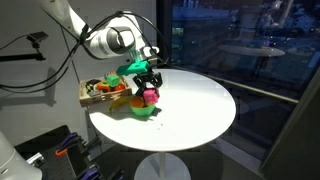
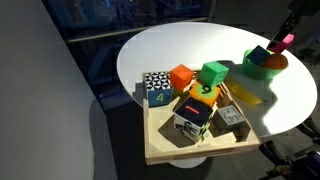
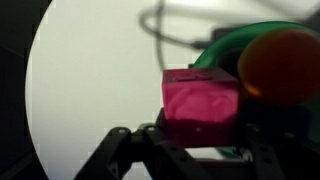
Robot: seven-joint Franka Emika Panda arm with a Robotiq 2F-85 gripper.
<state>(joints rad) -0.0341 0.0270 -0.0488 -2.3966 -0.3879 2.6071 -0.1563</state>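
One small pink cube (image 1: pixel 151 96) hangs clamped in the black end effector (image 1: pixel 148 84) just above a green bowl (image 1: pixel 141 110) on the round white tabletop (image 1: pixel 200 105) in an exterior view. In an exterior view, the cube (image 2: pixel 287 41) sits well apart from a wooden tray of toy blocks (image 2: pixel 160 150). The wrist view shows jaws pinching its lower sides; it looks light, rigid and smooth, best held squarely across flat opposite faces.

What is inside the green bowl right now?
An orange round object lies in the green bowl. The gripper holds a pink block just above it, covering part of the inside; anything beneath is hidden.
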